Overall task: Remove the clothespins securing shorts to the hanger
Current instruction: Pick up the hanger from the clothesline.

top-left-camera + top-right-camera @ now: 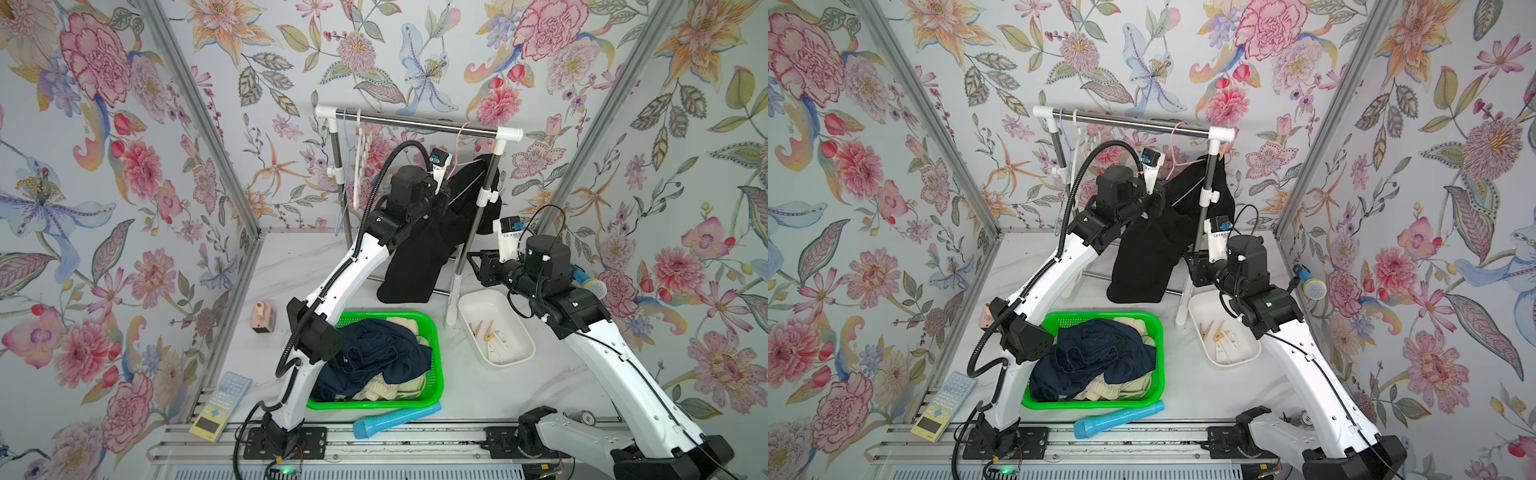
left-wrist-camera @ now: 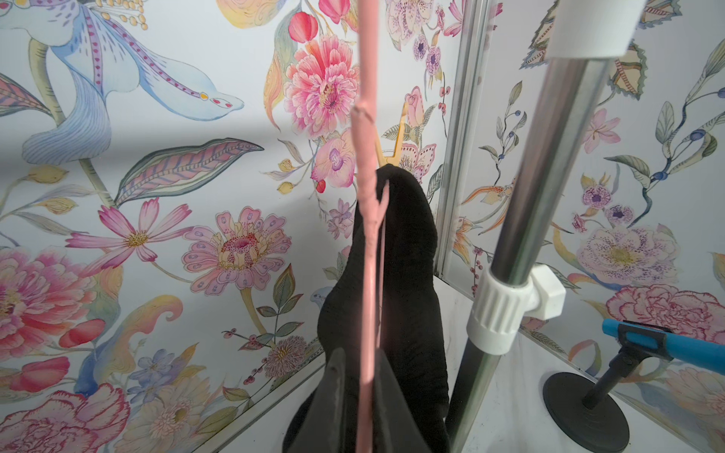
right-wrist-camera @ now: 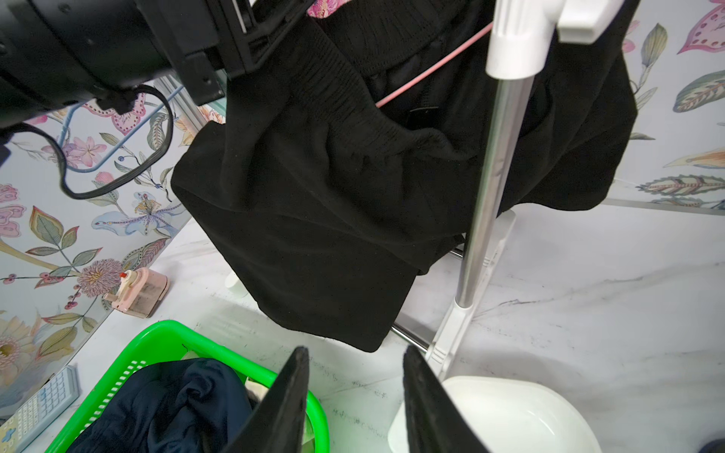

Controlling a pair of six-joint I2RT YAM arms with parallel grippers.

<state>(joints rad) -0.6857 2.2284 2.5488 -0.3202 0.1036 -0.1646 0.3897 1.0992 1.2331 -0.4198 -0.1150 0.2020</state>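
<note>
Black shorts [image 1: 415, 266] [image 3: 333, 196] hang from a pink hanger [image 2: 367, 157] on the rack's rail [image 1: 415, 122]. A tan clothespin [image 2: 396, 137] [image 1: 1225, 147] sits at the far end of the shorts' waistband. My left gripper [image 2: 363, 355] is shut on the pink hanger's wire at the near end of the waistband. My right gripper [image 3: 356, 349] is open with nothing between its fingers, raised beside the rack's post [image 3: 490, 157], between basket and tray. Several clothespins [image 1: 492, 332] lie in the white tray [image 1: 528, 345]. Navy and cream shorts [image 1: 374, 357] fill the green basket [image 1: 436, 332].
A white and a blue hanger [image 1: 359, 145] hang at the rail's left end. A blue tube [image 1: 395, 419] lies in front of the basket, with a calculator [image 1: 220, 405] and a pink sharpener [image 1: 262, 318] to the left. A blue microphone [image 1: 590, 284] stands at the right wall.
</note>
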